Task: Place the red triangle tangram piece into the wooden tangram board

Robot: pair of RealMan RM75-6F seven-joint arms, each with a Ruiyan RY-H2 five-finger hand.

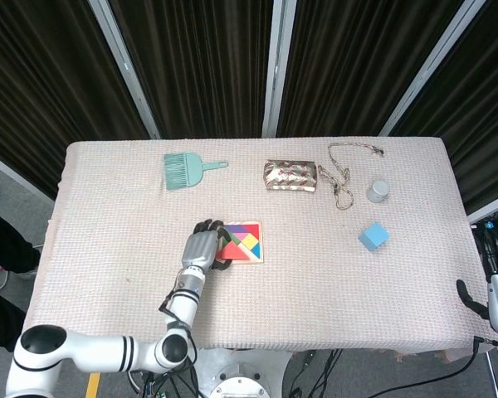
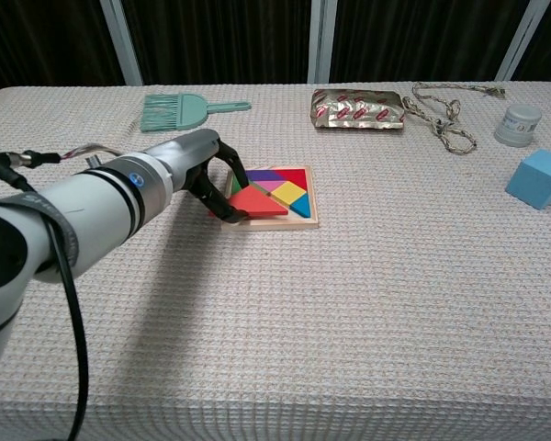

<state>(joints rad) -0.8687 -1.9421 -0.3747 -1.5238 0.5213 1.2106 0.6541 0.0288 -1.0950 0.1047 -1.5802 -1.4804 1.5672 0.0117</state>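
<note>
The red triangle (image 2: 257,201) lies tilted over the lower left part of the wooden tangram board (image 2: 298,221), which holds several coloured pieces. My left hand (image 2: 211,175) pinches the triangle at its left side, fingers curled around it. In the head view the left hand (image 1: 201,247) covers the board's (image 1: 260,259) left edge, and much of the red triangle (image 1: 231,251) shows beside the fingers. My right hand (image 1: 494,303) hangs off the table's right front corner, partly cut off by the frame; its fingers are not clear.
A teal brush (image 1: 183,170) lies at the back left. A foil packet (image 1: 290,176), a beige cord (image 1: 342,178) and a small grey jar (image 1: 378,191) sit at the back right. A blue cube (image 1: 373,236) stands right of the board.
</note>
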